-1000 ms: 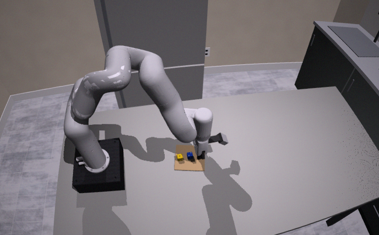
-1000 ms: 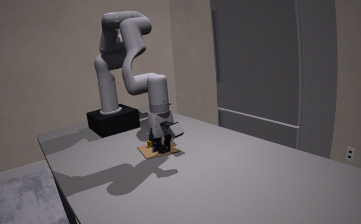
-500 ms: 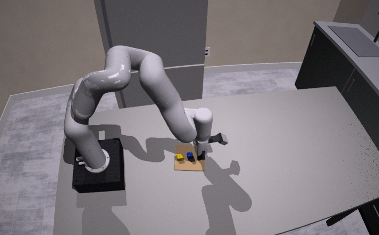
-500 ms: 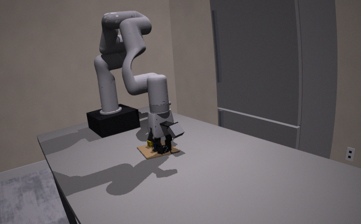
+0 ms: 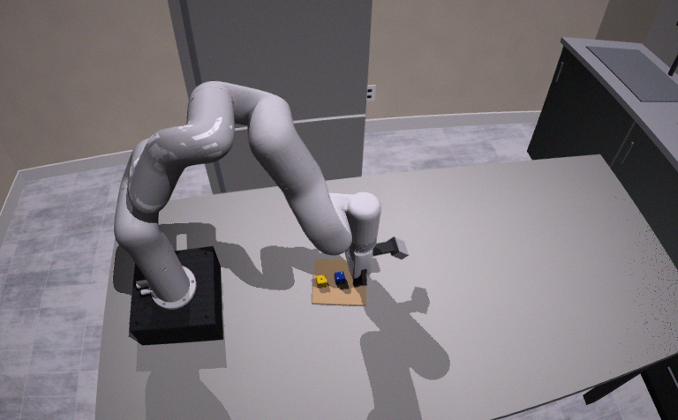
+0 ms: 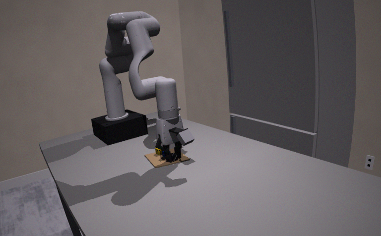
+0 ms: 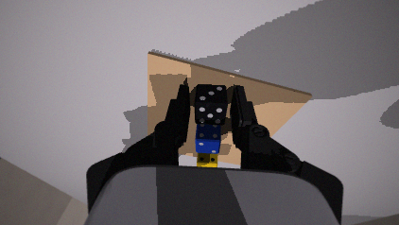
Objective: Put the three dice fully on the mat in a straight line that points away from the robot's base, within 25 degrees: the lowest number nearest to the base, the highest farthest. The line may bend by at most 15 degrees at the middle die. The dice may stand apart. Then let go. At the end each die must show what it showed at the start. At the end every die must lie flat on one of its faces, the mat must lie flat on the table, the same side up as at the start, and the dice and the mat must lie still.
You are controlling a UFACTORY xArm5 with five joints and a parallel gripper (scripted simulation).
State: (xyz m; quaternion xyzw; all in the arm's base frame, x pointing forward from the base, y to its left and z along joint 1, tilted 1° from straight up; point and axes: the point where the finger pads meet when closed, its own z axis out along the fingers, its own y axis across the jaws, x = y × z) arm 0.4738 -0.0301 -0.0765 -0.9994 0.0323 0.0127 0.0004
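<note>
A tan mat (image 5: 339, 292) lies flat on the grey table in front of the arm's base. Three dice stand on it in a row leading away from the base: a yellow die (image 5: 321, 280) nearest, a blue die (image 5: 340, 277) in the middle and a black die (image 7: 211, 105) farthest. The wrist view shows the blue die (image 7: 208, 139) and the yellow die (image 7: 207, 161) lined up below the black one. My gripper (image 7: 210, 97) is down at the mat and straddles the black die. Its fingers are open, with a narrow gap on each side of the die. In the top view the gripper (image 5: 359, 279) mostly hides the black die.
The arm's black base block (image 5: 177, 297) stands at the table's left. A dark counter with a sink (image 5: 639, 72) runs along the right side of the room. A tall grey cabinet (image 5: 278, 78) stands behind the table.
</note>
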